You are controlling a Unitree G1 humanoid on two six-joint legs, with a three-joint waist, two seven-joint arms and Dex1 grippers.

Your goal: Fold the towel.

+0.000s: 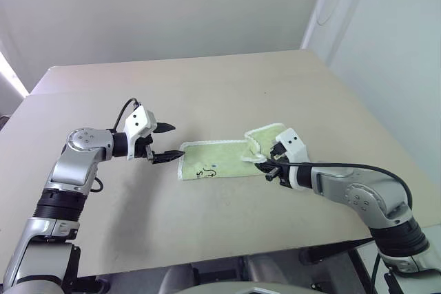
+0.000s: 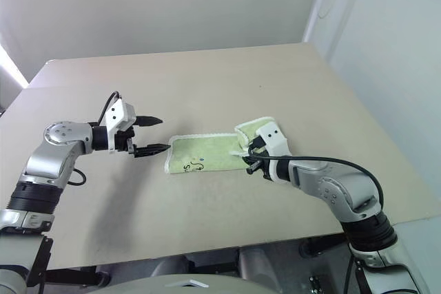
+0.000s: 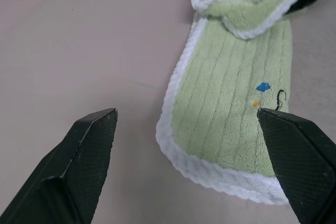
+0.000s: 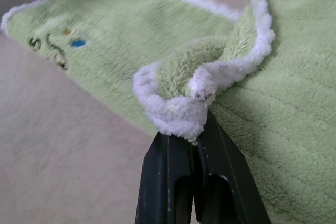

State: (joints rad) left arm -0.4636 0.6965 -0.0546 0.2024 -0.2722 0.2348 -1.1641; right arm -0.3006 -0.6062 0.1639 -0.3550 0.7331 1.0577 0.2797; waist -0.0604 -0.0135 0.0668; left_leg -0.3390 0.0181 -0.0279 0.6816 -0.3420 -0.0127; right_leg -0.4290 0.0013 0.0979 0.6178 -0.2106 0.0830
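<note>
The light green terry-cloth towel with white stitched edging (image 1: 220, 158) lies flat as a long strip on the beige tabletop (image 1: 207, 87), stretched between the two arms. The right gripper (image 1: 269, 165) has its black fingers pinched tight on the white edge of the towel's right end, which is lifted and curled back over the strip. The left gripper (image 1: 167, 142) sits just off the towel's left end with its two fingers spread wide — nothing between them.

The left wrist view gives the close-up of that short end: one finger (image 3: 86, 158) over bare table, the other (image 3: 299, 156) over the near corner, plus the small dark printed mark (image 3: 281, 98) beside little blue and orange dots (tiny in the head views). The right wrist view shows the bunched hem clamped at the fingertips (image 4: 181, 148) — a proper grip.
</note>
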